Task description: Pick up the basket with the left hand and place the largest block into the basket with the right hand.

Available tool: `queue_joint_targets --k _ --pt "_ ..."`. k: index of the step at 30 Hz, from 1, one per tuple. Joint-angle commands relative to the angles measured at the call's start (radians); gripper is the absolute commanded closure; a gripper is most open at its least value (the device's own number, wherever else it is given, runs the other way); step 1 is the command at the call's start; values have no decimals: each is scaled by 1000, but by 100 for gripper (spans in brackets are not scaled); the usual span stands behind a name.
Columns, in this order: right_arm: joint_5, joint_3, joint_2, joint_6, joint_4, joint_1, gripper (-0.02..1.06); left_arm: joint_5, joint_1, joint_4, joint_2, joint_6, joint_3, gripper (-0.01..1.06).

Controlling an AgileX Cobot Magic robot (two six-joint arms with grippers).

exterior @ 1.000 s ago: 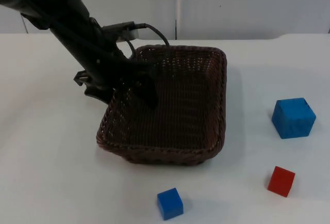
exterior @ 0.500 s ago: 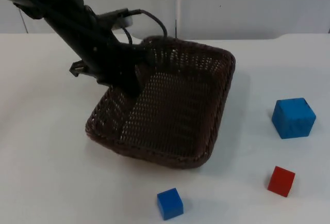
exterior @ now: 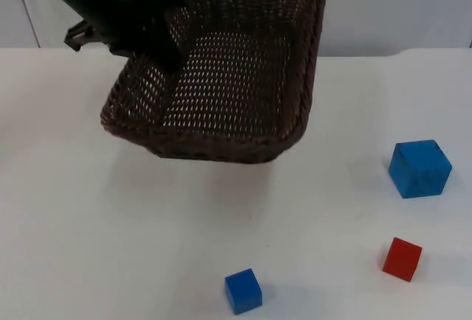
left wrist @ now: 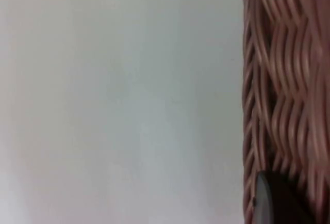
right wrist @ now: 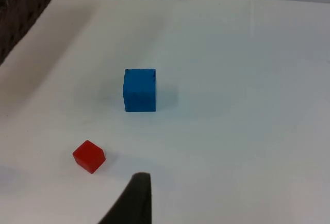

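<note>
Dark brown wicker basket (exterior: 221, 77) lifted off the table, tilted; largest blue block (exterior: 420, 168) resting on table at right

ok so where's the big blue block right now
In the top view the big blue block sits on the table at the right, beyond the red block and well clear of the lifted basket.

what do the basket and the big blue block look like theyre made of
Basket: dark brown woven wicker or rattan, by its interlaced strands and see-through gaps; matte. Big blue block: smooth, evenly coloured, matte faces, likely painted wood or foam; the look leaves that open.
</note>
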Motion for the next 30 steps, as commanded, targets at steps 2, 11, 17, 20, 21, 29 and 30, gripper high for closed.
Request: queue_joint_targets --k 2,11,17,20,21,29,30 --pt "0 6 -4 1 -4 -6 -1 61 19 -73 -28 -20 -4 105" --pt "0 6 -4 1 -4 -6 -1 163 21 -75 -64 -26 -2 105" --pt "0 6 -4 1 -4 -6 -1 203 21 -65 -82 -44 -2 105" --pt "0 6 -4 -1 -4 -6 -1 205 19 -68 -95 -52 3 105" --pt "0 6 -4 -1 -4 -6 -1 196 19 -71 -101 -52 18 105" --pt "0 6 -4 -1 -4 -6 -1 133 19 -43 -177 -50 156 105" --pt "0 6 -4 -1 -4 -6 -1 116 19 -43 -197 -52 184 105"
